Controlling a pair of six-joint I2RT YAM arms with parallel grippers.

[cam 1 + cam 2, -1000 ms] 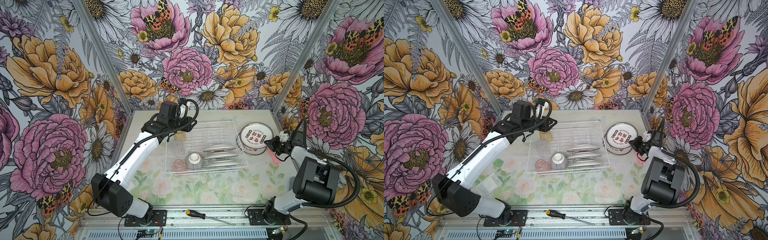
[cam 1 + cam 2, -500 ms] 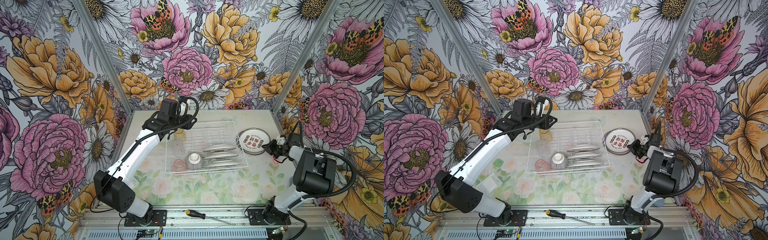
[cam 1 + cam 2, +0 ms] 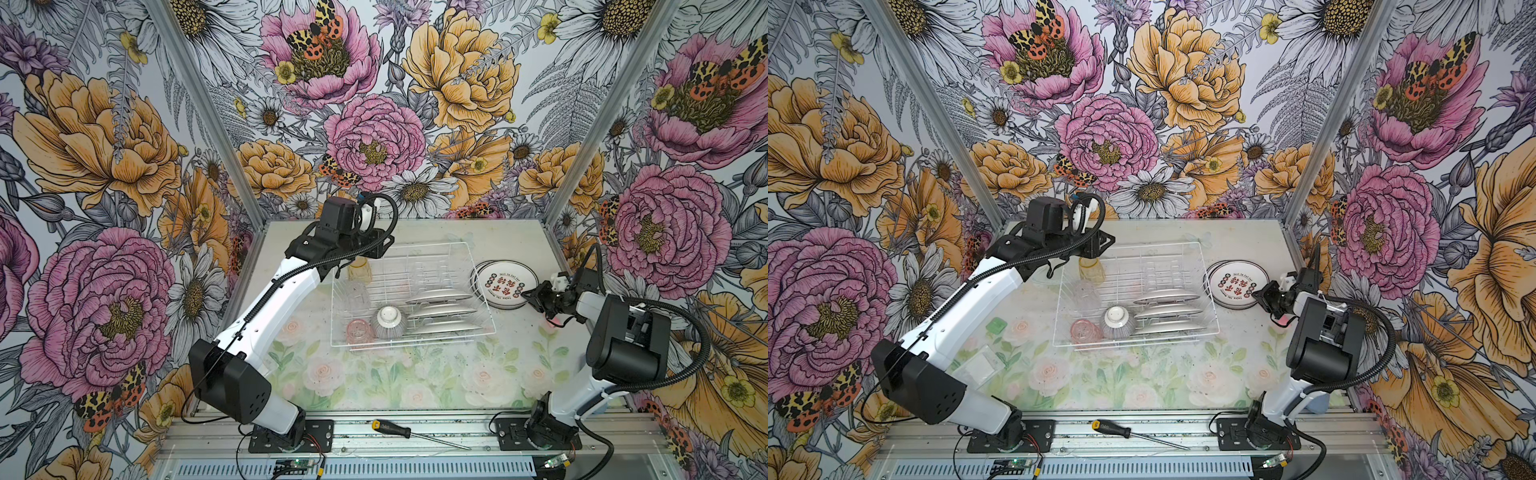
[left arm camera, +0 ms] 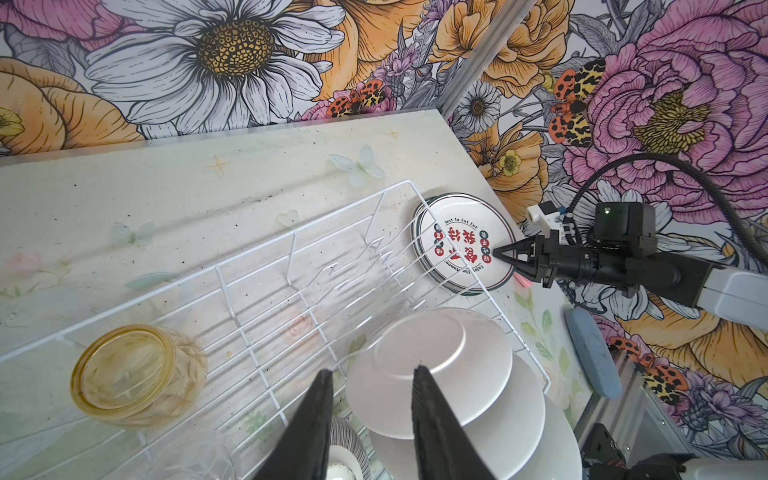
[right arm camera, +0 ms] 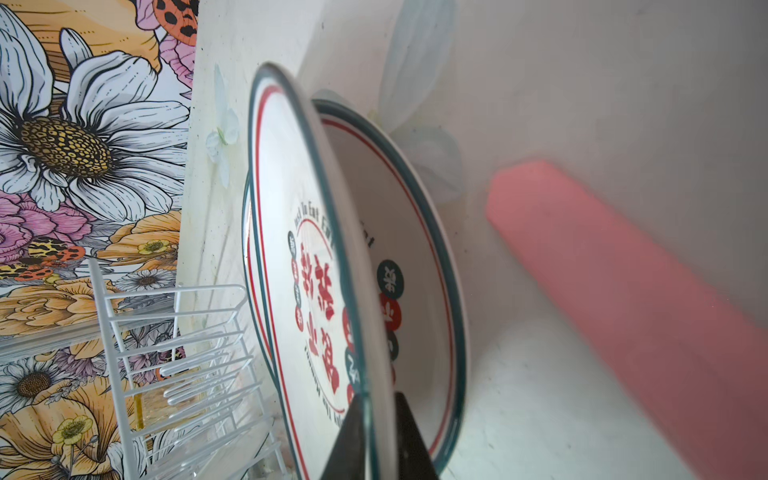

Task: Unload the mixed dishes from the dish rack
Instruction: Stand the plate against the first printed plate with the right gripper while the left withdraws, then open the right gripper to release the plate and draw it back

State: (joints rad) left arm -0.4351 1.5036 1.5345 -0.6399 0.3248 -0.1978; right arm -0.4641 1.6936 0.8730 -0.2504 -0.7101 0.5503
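Plate [image 5: 291,270] rim seen btwn R claw [image 5: 377,397] jaws, tilted over lower plate [image 5: 415,249]; clamped or freed can't be told. L claw [image 4: 372,370] open over dish rack [image 4: 216,268], nr yellow tumbler [image 4: 137,374].

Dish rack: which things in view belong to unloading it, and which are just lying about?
Job: white wire dish rack; standing white plates; yellow translucent tumbler; clear tumbler; pink tumbler; upturned ribbed grey-purple bowl; stacked green-rimmed lettered plates.
Lying about: black-handled screwdriver; pink bar; blue-grey oblong pad; small green square.
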